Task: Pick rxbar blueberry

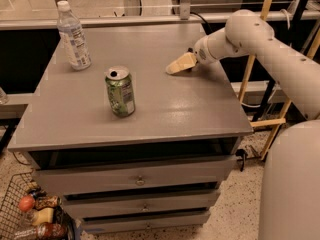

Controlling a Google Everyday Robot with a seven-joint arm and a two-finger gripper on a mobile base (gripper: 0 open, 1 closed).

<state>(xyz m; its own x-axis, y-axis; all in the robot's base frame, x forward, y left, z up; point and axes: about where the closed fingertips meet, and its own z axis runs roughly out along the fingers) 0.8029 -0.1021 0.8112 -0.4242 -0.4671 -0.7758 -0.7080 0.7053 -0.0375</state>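
My gripper (179, 64) is low over the right rear part of the grey table top (165, 109), its tan tip touching or almost touching the surface. The white arm (270, 49) reaches in from the right. The dark navy rxbar blueberry does not show anywhere on the table; it may be hidden under or behind the gripper. A green drink can (120, 91) stands upright left of the gripper, near the table's middle. A clear plastic bottle (73, 35) stands upright at the far left corner.
The table is a grey cabinet with drawers (140, 179) below its top. A wire basket (35, 216) with food items sits on the floor at lower left. Wooden poles (255, 49) and a rail stand behind and to the right.
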